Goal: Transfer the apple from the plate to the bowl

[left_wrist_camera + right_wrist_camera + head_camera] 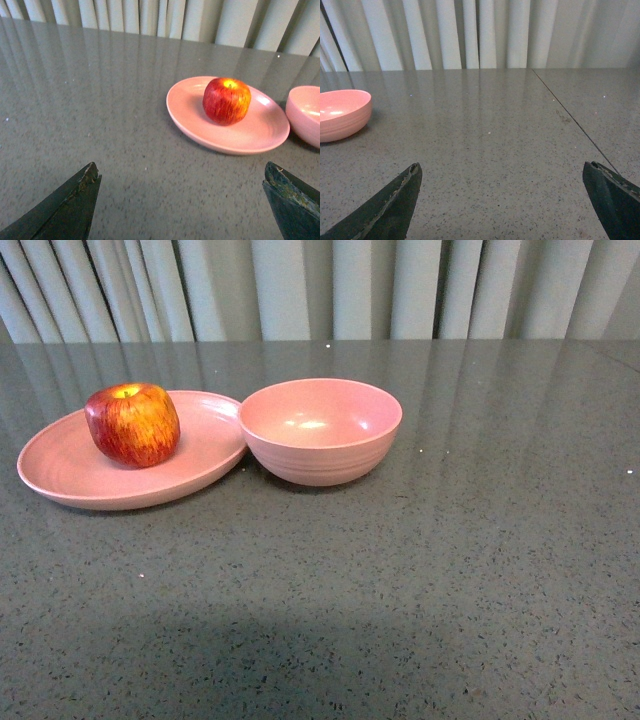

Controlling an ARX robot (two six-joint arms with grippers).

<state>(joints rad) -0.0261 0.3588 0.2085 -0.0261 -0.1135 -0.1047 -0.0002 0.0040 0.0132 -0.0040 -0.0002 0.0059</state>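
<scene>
A red apple [132, 424] with yellow streaks rests on the shallow pink plate [60, 470] at the left of the front view. The deep pink bowl [320, 430] stands right beside the plate, its rim touching or nearly touching the plate's edge, and holds nothing. Neither arm shows in the front view. In the left wrist view the apple [226, 100] sits on the plate [190, 115] ahead of my left gripper [181, 172], which is open over bare table, well short of the plate. My right gripper [502, 170] is open too, with the bowl [342, 115] off to one side.
A grey speckled tabletop [420, 580] spreads all round the dishes. Pale pleated curtains [320, 285] hang behind the table's far edge. A thin seam [575, 122] runs across the tabletop in the right wrist view.
</scene>
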